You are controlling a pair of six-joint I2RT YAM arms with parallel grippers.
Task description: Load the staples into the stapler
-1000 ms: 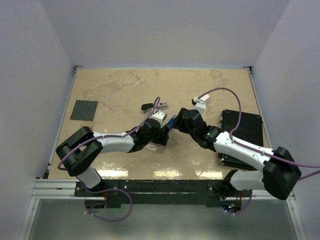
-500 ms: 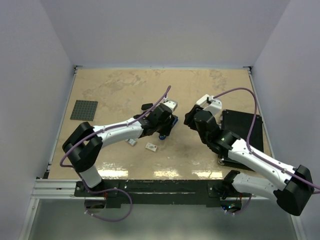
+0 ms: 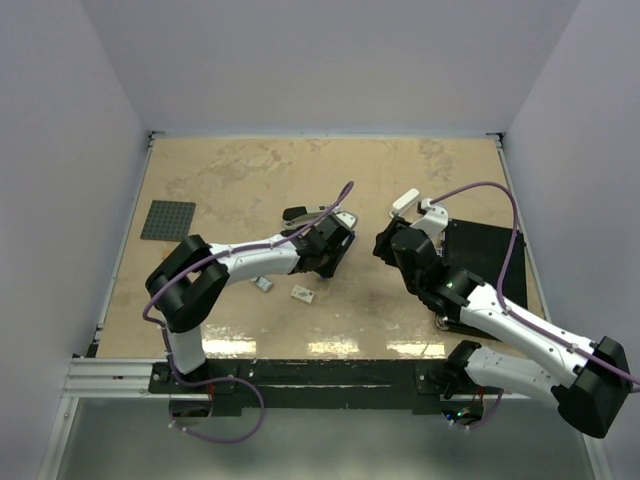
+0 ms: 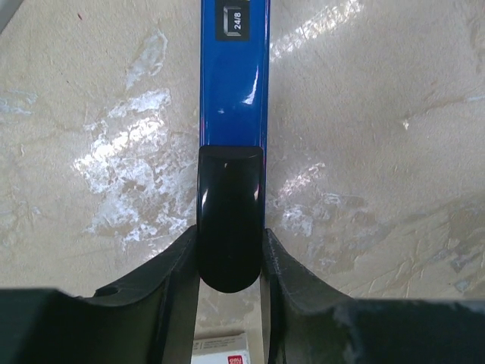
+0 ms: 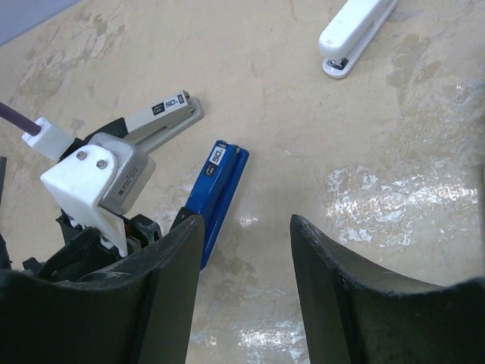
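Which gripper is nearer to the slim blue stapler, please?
Left. The left gripper is shut on the black end of the slim blue stapler; the right gripper hangs open to its right, apart from it.

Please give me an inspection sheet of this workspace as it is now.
Surface: beige table, stained, with glare patches.
Job's things: blue stapler; staples box and grey tray piece lying apart on the table.
Clutter: white stapler, grey stapler, dark baseplate, black mat.
Grippers: left gripper shut on blue stapler; right gripper open, empty.
Cables: purple cables loop above both arms.
Surroundings: plain white walls.
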